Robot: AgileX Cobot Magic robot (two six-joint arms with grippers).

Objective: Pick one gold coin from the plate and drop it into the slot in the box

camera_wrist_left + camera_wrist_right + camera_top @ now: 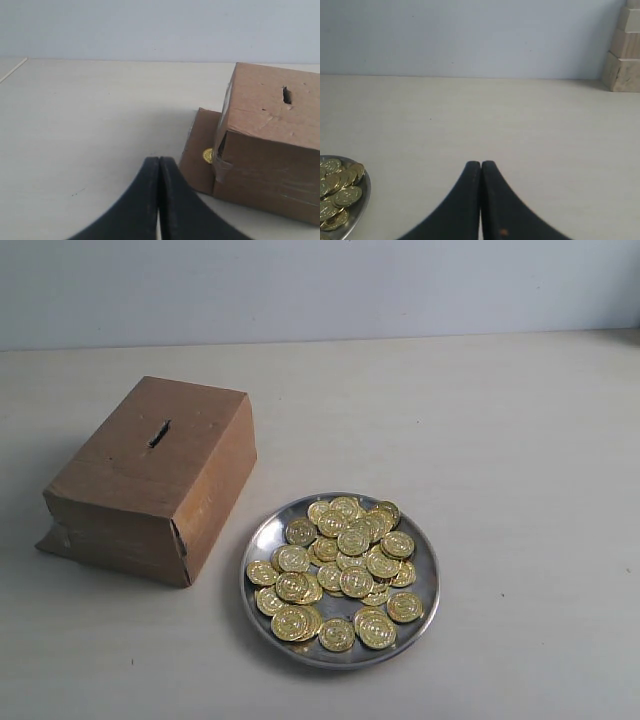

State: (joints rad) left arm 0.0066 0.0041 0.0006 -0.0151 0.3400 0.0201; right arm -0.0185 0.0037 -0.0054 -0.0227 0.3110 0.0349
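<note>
Desk [480, 420]: pale, carries everything.
Box [140, 500]: brown cardboard, just beside the plate, not touching it.
Plate [428, 560]: round, silver, right of the box.
Left pincer [158, 159]: pressed together, empty, near the box.
Right pincer [480, 162]: pressed together, empty, near the plate.
Gold coins [340, 560]: heaped on the plate.
Slot [159, 433]: dark slit in the box's top face.

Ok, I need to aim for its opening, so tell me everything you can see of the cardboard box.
The box is a plain brown rectangular cardboard carton, closed, with tape at a lower corner and one short dark slot cut in its top face. It rests on the pale table, left of the plate in the exterior view, without touching it. A cardboard flap lies flat beside its base, with a gold coin on it.
</note>
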